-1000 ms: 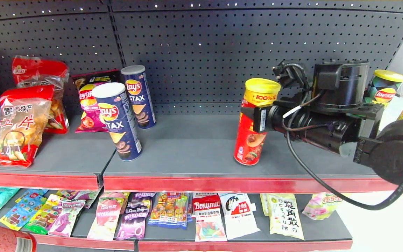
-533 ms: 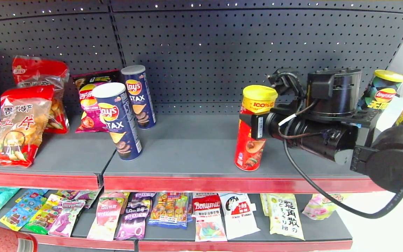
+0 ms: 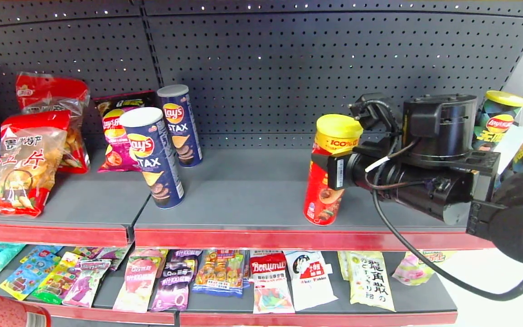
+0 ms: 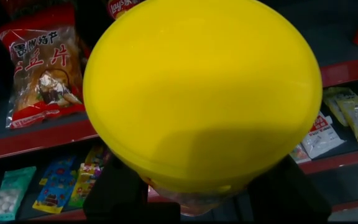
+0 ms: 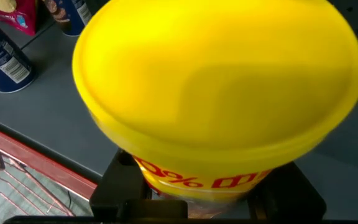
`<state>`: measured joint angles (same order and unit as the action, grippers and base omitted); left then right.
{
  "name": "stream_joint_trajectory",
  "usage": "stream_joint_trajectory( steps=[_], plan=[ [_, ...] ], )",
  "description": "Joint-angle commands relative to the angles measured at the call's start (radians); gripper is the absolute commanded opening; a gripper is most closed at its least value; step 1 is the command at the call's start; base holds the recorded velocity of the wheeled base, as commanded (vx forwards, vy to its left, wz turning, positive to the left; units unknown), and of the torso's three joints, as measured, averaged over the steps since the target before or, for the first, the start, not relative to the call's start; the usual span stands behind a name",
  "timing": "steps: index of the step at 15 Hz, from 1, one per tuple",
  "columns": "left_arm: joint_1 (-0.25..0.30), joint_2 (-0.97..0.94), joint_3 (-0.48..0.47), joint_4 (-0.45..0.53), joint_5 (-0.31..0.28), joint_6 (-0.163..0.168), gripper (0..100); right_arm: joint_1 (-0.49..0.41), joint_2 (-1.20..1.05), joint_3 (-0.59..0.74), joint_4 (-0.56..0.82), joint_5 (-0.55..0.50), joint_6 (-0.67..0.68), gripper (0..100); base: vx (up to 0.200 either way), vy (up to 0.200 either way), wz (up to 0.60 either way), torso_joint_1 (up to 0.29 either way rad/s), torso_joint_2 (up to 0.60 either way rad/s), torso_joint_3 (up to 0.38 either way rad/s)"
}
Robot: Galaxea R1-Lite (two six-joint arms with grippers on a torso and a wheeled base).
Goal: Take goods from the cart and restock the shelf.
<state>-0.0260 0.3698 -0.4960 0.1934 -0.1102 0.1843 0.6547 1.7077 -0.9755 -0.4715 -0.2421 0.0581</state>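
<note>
Black cylindrical right arm point(image 3: 407, 179) trailing a looping black cable point(image 3: 500, 298).

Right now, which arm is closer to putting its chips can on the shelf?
The right. The right gripper holds the red chip can upright, its base at or just above the upper shelf near the front edge. The left gripper has its yellow-lidded can low, below that shelf.

The red canister point(image 3: 323, 200) with its yellow lid point(image 3: 338, 125) stands nearly upright, leaning a little, clamped above mid-height in the right pincer point(image 3: 333, 171). Its base hangs below the pincer at the front of the dark grey shelf point(image 3: 252, 190), just behind the red lip; whether it touches the board cannot be told. A second canister point(image 4: 201, 93), yellow top uppermost, sits between the left pincer's point(image 4: 197, 198) black fingers point(image 4: 114, 193).
</note>
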Motion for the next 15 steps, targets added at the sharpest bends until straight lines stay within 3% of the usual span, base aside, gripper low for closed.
stream_joint_trajectory(
  steps=[1, 15],
  plan=[
    [0.000, 0.001, -0.001, 0.000, 0.000, 0.000, 0, 0.008, -0.014, 0.008, -0.001, -0.005, 0.000, 0, 0.000, 0.000, 0.00, 0.000, 0.00, 0.000],
    [0.000, -0.003, -0.001, -0.002, 0.000, 0.000, 0, 0.019, -0.019, 0.034, 0.005, -0.025, -0.004, 0, 0.000, 0.000, 0.00, 0.000, 0.00, 0.000]
  ],
)
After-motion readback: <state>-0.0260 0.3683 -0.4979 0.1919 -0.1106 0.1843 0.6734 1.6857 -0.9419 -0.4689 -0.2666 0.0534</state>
